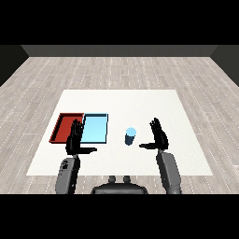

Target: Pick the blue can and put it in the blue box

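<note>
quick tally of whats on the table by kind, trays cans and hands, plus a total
trays: 2, the red tray and the light blue tray
cans: 1, the blue can
hands: 2, the left hand and the right hand
total: 5

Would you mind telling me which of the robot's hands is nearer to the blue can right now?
The right hand, open, is nearer: it stands just to the right of the blue can, not touching. The left hand, also open, is farther off on the can's other side, by the trays.
</note>
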Available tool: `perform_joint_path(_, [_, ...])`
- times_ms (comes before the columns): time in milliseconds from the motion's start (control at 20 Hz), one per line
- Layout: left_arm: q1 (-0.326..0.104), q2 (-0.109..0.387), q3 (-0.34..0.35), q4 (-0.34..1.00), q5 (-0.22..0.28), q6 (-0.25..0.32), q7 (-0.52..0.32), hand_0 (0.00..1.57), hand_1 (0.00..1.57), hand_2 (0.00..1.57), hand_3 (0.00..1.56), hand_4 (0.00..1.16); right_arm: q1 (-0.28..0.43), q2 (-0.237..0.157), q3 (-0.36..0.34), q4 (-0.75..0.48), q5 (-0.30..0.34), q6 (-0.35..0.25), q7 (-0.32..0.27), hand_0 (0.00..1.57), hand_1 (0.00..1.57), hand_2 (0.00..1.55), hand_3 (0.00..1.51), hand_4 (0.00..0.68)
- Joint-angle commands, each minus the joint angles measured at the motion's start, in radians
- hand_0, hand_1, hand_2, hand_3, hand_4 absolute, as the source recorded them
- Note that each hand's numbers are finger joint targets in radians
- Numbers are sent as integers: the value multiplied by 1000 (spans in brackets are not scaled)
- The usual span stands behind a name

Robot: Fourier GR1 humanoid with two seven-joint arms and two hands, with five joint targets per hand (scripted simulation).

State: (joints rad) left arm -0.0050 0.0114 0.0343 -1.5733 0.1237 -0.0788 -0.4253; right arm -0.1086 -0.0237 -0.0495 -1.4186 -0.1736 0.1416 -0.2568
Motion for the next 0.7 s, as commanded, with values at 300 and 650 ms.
perform_joint_path(300, [13, 23, 31, -12, 30, -18, -8, 0, 0, 0, 0, 0, -60, 23, 37, 190, -25, -41, -58, 0, 0, 0, 0, 0])
perform_joint_path(650, [37, 38, 55, 35, 60, -70, -74, 0, 0, 0, 0, 0, -50, 23, 144, 167, -57, -149, -36, 0, 0, 0, 0, 0])
